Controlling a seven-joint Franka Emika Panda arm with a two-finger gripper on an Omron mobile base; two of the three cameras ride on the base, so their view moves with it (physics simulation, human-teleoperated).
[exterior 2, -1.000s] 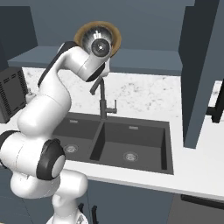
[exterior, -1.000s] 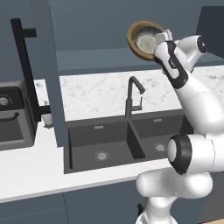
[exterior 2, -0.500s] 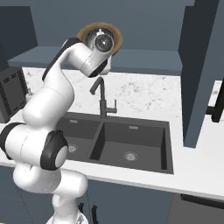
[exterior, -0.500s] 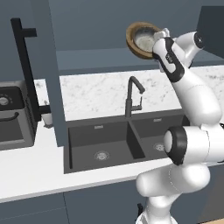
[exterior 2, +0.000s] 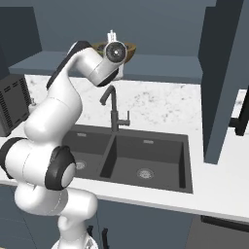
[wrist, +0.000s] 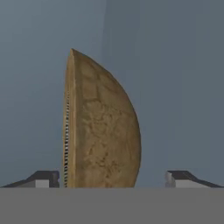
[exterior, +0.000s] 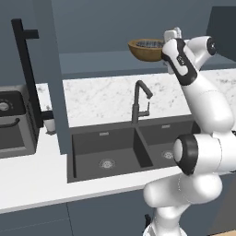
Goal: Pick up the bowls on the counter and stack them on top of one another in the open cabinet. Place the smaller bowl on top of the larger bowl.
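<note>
The larger bowl (exterior: pixel 145 50), brown with a tan rim, stands upright on the shelf of the open cabinet (exterior: pixel 97 61), above the sink. Its inside looks grey and speckled. I cannot tell whether that is the smaller bowl lying in it. My gripper (exterior: pixel 171 34) is at the bowl's right side, level with its rim. In the hand view the bowl (wrist: pixel 105 140) lies between the fingertips (wrist: pixel 43 177), which stand wide apart and clear of it, so my gripper (wrist: pixel 113 179) is open. From the right, my gripper (exterior 2: pixel 113 36) hides most of the bowl (exterior 2: pixel 129 48).
The cabinet door (exterior: pixel 47 73) with its black bar handle (exterior: pixel 24 69) hangs open at the left. A black faucet (exterior: pixel 139 99) and a dark double sink (exterior: pixel 110 152) sit in the white counter (exterior: pixel 32 175) below. A dark appliance (exterior: pixel 11 122) stands far left.
The brown bowl has gone from tipped toward the camera to upright on the shelf. The jaws have opened and let go of it.
</note>
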